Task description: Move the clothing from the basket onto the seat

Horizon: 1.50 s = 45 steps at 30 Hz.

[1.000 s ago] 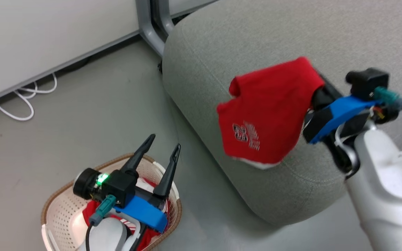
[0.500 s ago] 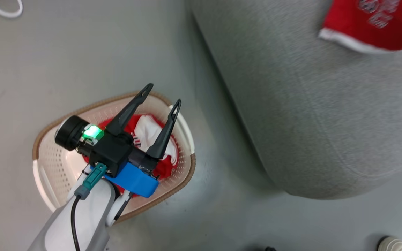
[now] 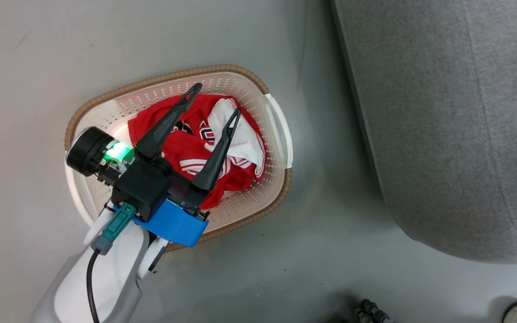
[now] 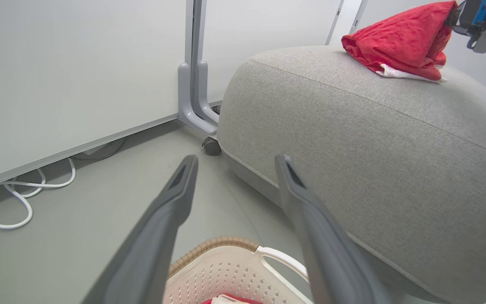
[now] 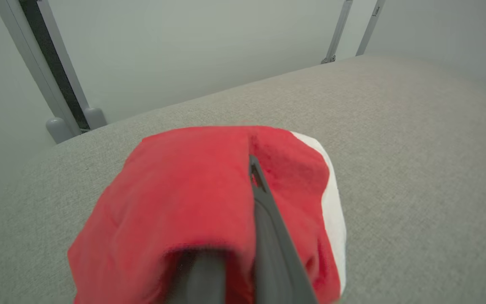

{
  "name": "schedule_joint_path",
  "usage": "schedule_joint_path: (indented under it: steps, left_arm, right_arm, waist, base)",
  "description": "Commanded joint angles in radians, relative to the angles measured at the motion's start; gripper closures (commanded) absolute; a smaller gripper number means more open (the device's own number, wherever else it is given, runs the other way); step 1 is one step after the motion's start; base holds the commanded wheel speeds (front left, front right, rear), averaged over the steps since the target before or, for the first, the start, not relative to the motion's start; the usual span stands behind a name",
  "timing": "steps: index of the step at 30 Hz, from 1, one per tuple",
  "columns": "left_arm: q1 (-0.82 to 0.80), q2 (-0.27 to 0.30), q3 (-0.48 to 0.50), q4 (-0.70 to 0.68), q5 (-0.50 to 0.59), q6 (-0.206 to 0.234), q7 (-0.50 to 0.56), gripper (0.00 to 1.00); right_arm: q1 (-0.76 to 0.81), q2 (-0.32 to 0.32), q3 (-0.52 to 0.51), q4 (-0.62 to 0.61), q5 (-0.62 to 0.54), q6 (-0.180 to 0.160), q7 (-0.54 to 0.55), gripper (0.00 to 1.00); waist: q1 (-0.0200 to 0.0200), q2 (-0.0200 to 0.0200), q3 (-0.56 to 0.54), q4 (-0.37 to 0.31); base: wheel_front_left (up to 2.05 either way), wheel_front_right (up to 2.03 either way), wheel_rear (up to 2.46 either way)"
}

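Seen from above, a cream perforated basket (image 3: pixel 240 211) with a brown woven-look rim stands on a grey floor (image 3: pixel 38 67). It is near the side of a large grey fabric seat (image 3: pixel 442 134), with a strip of floor between them. One white handle faces the seat.

A crumpled red garment (image 3: pixel 182 152) with white stripes, a white panel and dark lettering lies inside the basket, towards the seat-side end. The left pincer (image 3: pixel 218 98) hovers over it. Its two long dark fingers are spread wide, with nothing between them. A green light glows on the wrist behind them.

From the left wrist, the same two fingers point out over the basket's rim towards the seat's rounded corner. Beyond are a pale wall panel (image 4: pixel 78 63), a grey upright post (image 4: pixel 192 84) and a loop of white cable (image 4: pixel 15 198) on the floor along the wall.

A second red garment (image 4: pixel 399 40) with a white edge is on the seat's top, close to its upper edge. Its lower fold touches the fabric. The right pincer (image 5: pixel 249 169) is closed tight on this garment. One dark finger lies over the red cloth, and the cloth drapes across the other finger and hides it.
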Motion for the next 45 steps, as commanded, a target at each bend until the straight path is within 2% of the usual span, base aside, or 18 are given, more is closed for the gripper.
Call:
schedule_joint_path:
  steps: [1,4,5,6,7,8,22,30,35,39,45]
  left_arm:
    - [0.001,-0.006,0.004,-0.004,0.008,-0.002,-0.003,0.0]
    - [0.004,-0.008,0.007,0.0,0.007,-0.002,-0.003,0.0]
    - [0.005,-0.009,0.009,0.002,0.007,-0.002,-0.003,0.0]
    - [0.006,-0.01,0.01,0.004,0.006,-0.002,-0.003,0.0]
    - [0.006,-0.011,0.011,0.005,0.005,-0.002,-0.003,0.0]
    - [0.005,-0.013,0.012,0.007,0.004,-0.002,-0.003,0.0]
    - [-0.006,-0.022,0.006,0.023,-0.009,-0.002,-0.003,0.0]
    - [0.015,-0.057,0.006,0.042,-0.027,-0.002,-0.003,0.0]
    - [0.054,-0.099,0.02,0.069,-0.049,-0.002,-0.003,0.0]
    - [0.111,-0.132,0.041,0.098,-0.072,-0.002,-0.003,0.0]
    - [0.197,-0.165,0.106,0.132,-0.089,-0.002,-0.003,0.0]
  right_arm:
    - [0.013,-0.001,-0.004,0.025,-0.008,0.0,-0.015,1.0]
    - [0.007,-0.001,-0.004,0.051,-0.012,0.0,-0.033,1.0]
    - [0.004,-0.001,-0.002,0.063,-0.015,0.0,-0.039,0.91]
    - [0.001,0.001,0.0,0.075,-0.017,0.0,-0.046,0.62]
    - [-0.003,0.0,0.003,0.084,-0.02,0.0,-0.05,0.22]
    - [-0.007,-0.002,0.006,0.092,-0.021,0.0,-0.055,0.0]
    - [-0.046,-0.029,0.041,0.176,-0.009,0.0,-0.087,0.0]
    - [0.031,-0.058,0.098,0.171,-0.02,0.0,-0.114,0.0]
    - [0.133,-0.055,0.132,0.131,-0.03,0.0,-0.127,0.0]
    - [0.254,-0.02,0.16,0.063,-0.04,0.0,-0.133,0.0]
    - [0.443,0.063,0.203,-0.125,-0.071,0.0,-0.11,0.0]
  waist:
    - [-0.0002,0.0,0.002,0.006]
    - [-0.0002,0.0,-0.002,0.006]
    - [-0.0002,0.0,-0.004,0.005]
    - [-0.0002,0.0,-0.006,0.004]
    - [-0.0002,0.0,-0.007,0.003]
    - [-0.0002,0.0,-0.009,0.002]
    - [-0.0002,0.0,-0.036,-0.001]
    - [-0.0002,0.0,-0.117,0.027]
    - [-0.0002,0.0,-0.217,0.062]
    - [-0.0002,0.0,-0.32,0.087]
    - [-0.0002,0.0,-0.445,0.115]
  base:
    - [0.0,0.0,0.0]
    - [0.0,0.0,0.0]
    - [0.0,0.0,0.0]
    - [0.0,0.0,0.0]
    - [0.0,0.0,0.0]
    - [0.0,0.0,0.0]
    - [0.0,0.0,0.0]
    - [0.0,0.0,0.0]
    - [0.0,0.0,0.0]
    - [0.0,0.0,0.0]
    - [0.0,0.0,0.0]
